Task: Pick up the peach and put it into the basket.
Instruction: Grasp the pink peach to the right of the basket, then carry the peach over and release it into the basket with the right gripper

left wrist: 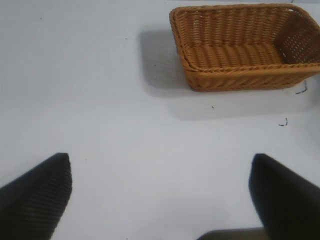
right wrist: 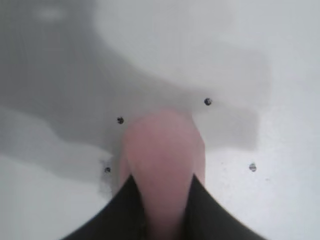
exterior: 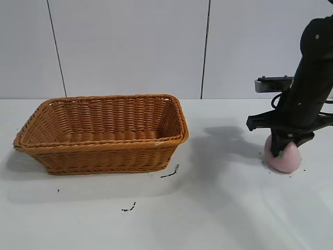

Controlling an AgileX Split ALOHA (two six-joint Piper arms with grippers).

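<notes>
White bench [exterior: 218, 208]: right gripper [exterior: 283, 151] jaws clamped on peach [exterior: 285, 158], grasp step; next lift, carry across to basket [exterior: 104, 133]; left gripper [left wrist: 160, 200] idle, jaws apart

The white tabletop [exterior: 218, 208] carries small dark marks: one squiggle [exterior: 170, 173] and another [exterior: 129, 208] nearer the front edge (both thin and irregular). Four small dark dots [right wrist: 207, 102] also mark the surface. Behind stands a pale panelled wall [exterior: 130, 47] divided by thin dark vertical seams.
</notes>
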